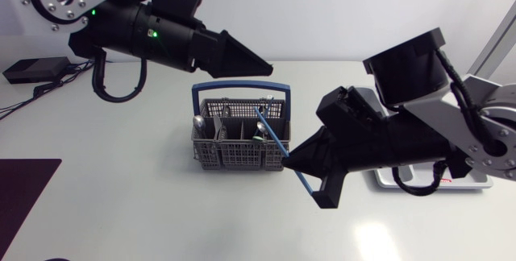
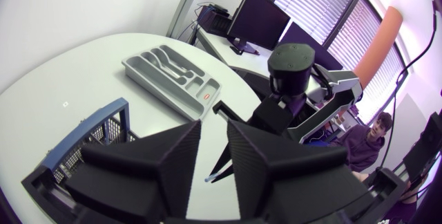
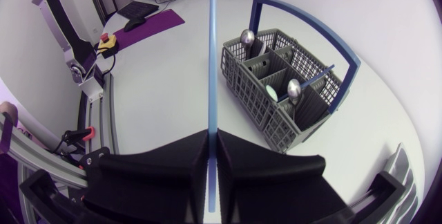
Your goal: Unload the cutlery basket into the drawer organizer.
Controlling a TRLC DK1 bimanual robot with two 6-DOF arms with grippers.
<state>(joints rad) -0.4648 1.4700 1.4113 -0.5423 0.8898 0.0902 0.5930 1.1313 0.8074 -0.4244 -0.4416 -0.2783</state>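
Observation:
The grey cutlery basket (image 1: 234, 152) with a blue handle (image 1: 239, 89) stands mid-table; spoons (image 3: 246, 37) and a blue-handled piece (image 3: 319, 77) stand in its compartments. My right gripper (image 1: 289, 161) hovers at the basket's right corner, shut on a long thin blue utensil (image 1: 270, 132). In the right wrist view that utensil (image 3: 212, 58) runs straight ahead from the closed fingers (image 3: 173, 162), beside the basket (image 3: 276, 106). My left gripper (image 1: 262, 68) hangs above the basket's far side, fingers (image 2: 152, 162) slightly apart and empty. The grey drawer organizer (image 2: 173, 75) lies beyond it.
In the head view the organizer (image 1: 476, 182) shows only as a sliver under my right arm at the right. A dark mat (image 1: 20, 192) lies at the table's left edge. A black box with cables (image 1: 32, 69) sits at the back left.

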